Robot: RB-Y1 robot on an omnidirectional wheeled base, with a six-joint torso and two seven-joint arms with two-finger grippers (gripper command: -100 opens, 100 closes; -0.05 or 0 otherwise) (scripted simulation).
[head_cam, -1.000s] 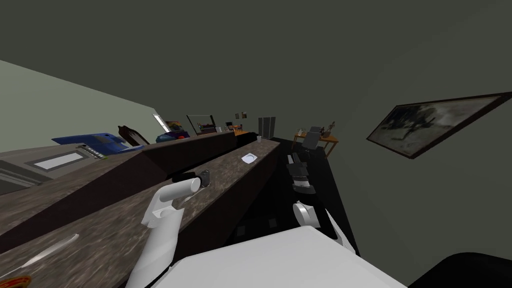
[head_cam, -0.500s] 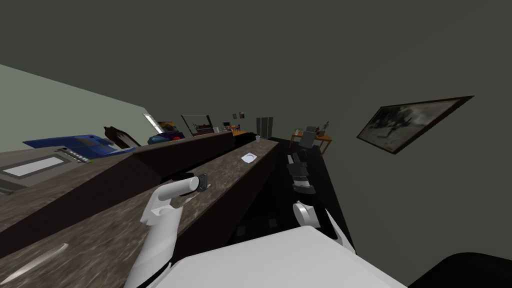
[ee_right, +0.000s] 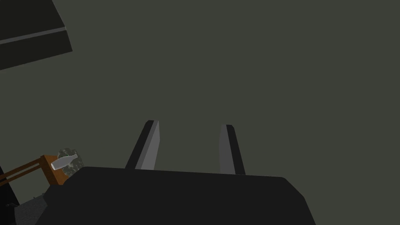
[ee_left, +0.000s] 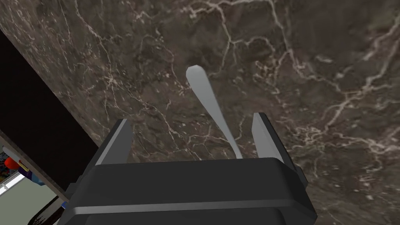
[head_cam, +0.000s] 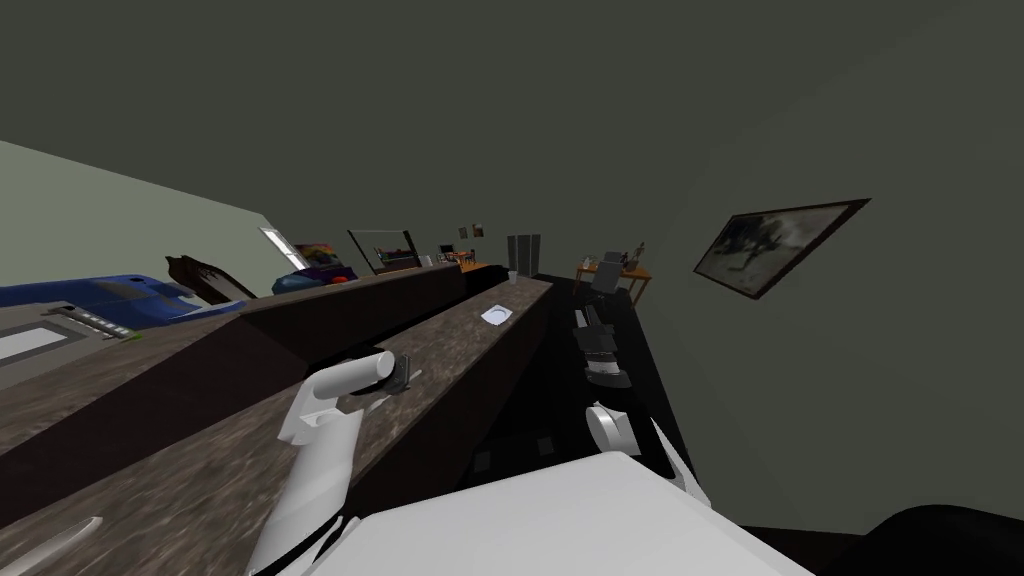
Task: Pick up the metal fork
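A grey metal fork (ee_left: 207,99) lies flat on the dark veined marble counter (ee_left: 320,58). In the left wrist view its rounded handle end points away from my hand, and the rest of it runs under the gripper body, which hides the tines. My left gripper (ee_left: 191,134) hovers over it, open, with the handle between the fingers and closer to one finger (ee_left: 265,134). In the head view the left gripper (head_cam: 404,372) sits low over the counter (head_cam: 200,470). My right gripper (head_cam: 597,345) hangs open beside the counter, nothing in it.
A white plate (head_cam: 497,315) and a small cup (head_cam: 512,276) stand farther along the counter. A long grey utensil (head_cam: 45,542) lies near its close end. A raised dark ledge (head_cam: 330,300) runs alongside. A black drop borders the counter edge (ee_left: 35,129).
The whole head view has shifted, so my body or head has turned. My left hand has sunk slightly toward the counter. The right arm has stayed as it was.
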